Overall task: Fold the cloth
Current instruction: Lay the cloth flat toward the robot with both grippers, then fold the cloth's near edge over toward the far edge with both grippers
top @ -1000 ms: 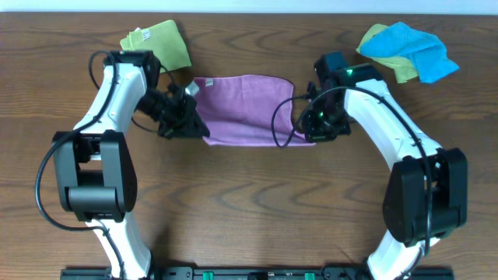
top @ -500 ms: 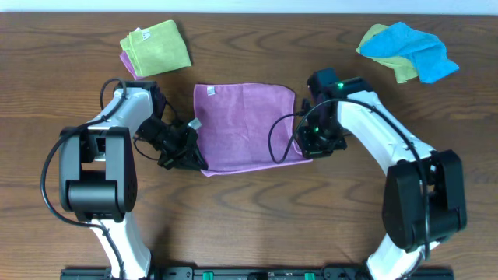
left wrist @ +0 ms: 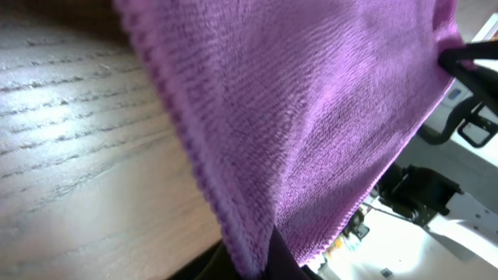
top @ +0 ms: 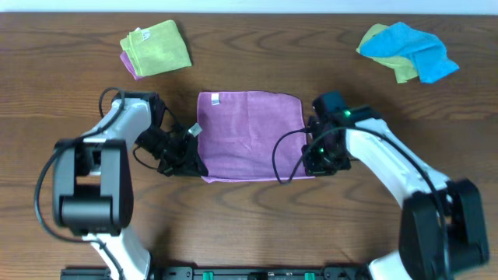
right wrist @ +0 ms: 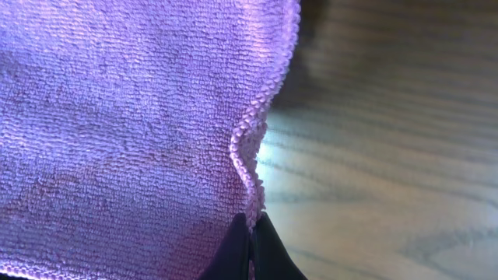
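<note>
My left gripper [top: 198,164] is pinched shut on the near left corner of the lilac-purple terry cloth [top: 250,134]. My right gripper [top: 314,164] is pinched shut on its near right corner. The cloth is spread between my two arms over the brown wooden table [top: 249,225], with its small white tag [top: 215,98] at the far edge. A lime-green folded cloth [top: 156,48] and a bright blue crumpled cloth [top: 408,48] lie well apart, toward the far corners.

Overhead: straight down, whole table [top: 249,225]. Wrist views: very close on cloth [top: 249,136], left at 8 o'clock corner, right at 4.
</note>
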### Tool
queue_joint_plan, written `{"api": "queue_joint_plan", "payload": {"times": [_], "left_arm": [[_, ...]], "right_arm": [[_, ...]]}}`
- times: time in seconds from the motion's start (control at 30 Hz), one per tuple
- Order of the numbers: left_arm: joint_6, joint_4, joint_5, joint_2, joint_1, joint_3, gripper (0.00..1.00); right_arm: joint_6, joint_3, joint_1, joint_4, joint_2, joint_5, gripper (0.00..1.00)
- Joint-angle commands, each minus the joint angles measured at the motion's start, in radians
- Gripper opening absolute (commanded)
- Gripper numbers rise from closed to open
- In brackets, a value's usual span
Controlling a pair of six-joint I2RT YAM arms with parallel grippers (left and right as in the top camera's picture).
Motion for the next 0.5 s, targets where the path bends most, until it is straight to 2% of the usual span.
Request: {"api": "queue_joint_plan", "payload": {"times": [0.0,0.27,0.47], "left_arm": [[-0.052,0.035,-0.056,-0.096,0.01,-0.08,0.06],[-0.204,0.19,-0.057,-0.294,0.01,-0.317,0.06],[-0.346,0.273,-0.057,-0.409,0.01,-0.408,0.06]], "right_arm": [[0.028,-0.052,-0.008,0.002,-0.058,0.09,0.02],[0.062,-0.18,-0.008,0.018,-0.15,0.075,0.01],[0.077,-0.248,-0.008,0.056,-0.203,0.063,0.02]]}}
